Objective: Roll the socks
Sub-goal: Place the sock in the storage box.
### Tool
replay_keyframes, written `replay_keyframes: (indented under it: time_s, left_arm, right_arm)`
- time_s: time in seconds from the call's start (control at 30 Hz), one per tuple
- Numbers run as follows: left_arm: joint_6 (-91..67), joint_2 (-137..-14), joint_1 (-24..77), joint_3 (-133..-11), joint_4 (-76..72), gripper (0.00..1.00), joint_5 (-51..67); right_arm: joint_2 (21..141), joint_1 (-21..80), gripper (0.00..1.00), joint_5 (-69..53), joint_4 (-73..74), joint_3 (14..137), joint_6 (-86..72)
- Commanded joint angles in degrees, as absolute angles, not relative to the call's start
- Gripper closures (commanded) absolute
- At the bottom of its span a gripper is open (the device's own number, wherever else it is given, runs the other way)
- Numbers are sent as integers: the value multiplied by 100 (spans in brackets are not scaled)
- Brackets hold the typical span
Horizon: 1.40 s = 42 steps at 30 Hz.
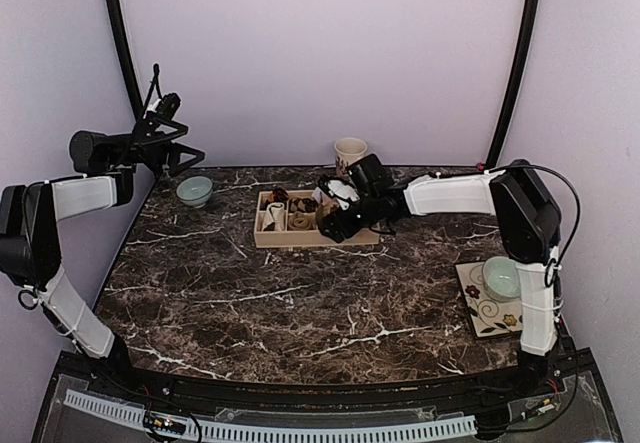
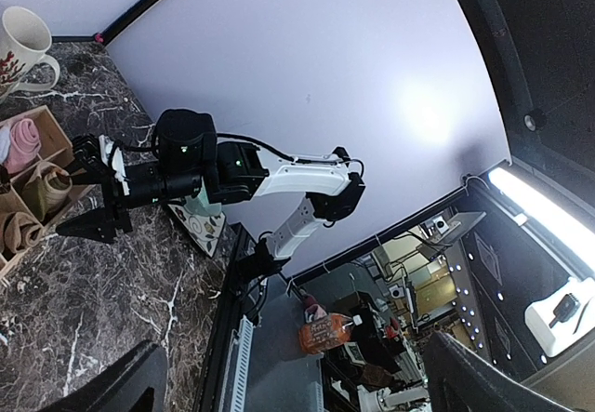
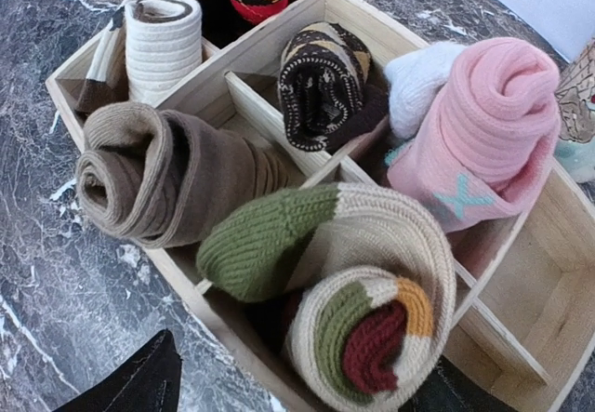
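We note right gripper (image 2: 74, 189) jaws apart above rolled tan sock (image 3: 372, 282) in right half of tray (image 3: 58, 91), no contact; left gripper (image 1: 180, 131) jaws apart.

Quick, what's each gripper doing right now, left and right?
Left gripper: open, fingers wide apart, holding nothing.
Right gripper: open, holding nothing, over the wooden tray.
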<state>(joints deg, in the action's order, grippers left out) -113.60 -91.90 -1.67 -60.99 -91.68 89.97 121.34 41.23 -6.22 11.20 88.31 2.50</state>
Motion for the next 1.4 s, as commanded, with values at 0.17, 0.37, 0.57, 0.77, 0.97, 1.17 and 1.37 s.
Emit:
replay_keyframes:
  time_s: [0.17,0.37,0.57,0.77,0.97,1.17,1.37]
  left_arm:
    - [-11311,-8956,-236,-6284,-9952,1,10397]
    - [-11295,-8963,-295,-6295,-9949,1,10395]
    - [-11232,-9065,-529,-6289,-9941,1,10404]
    - [-11148,-9020,-536,-6277,-9942,1,10405]
    - [-10897,-8863,-536,-6346,-9940,1,10408]
    - [-10680,-8915,-536,-6977,-9924,1,10423]
    - [-11034,-9542,-542,-10499,-9939,1,10397]
  right_arm:
    - [11149,4078,23,-471,992,8659,153]
    - [11580,4078,30,-390,982,9252,-41]
    - [12003,4056,39,204,1028,9270,3]
    - [12050,4017,46,426,940,8822,21]
    - [12057,4017,47,406,1083,8965,45]
    - [11554,4017,1,-285,710,8922,-264]
    - [10484,4066,0,-927,-486,8213,-989]
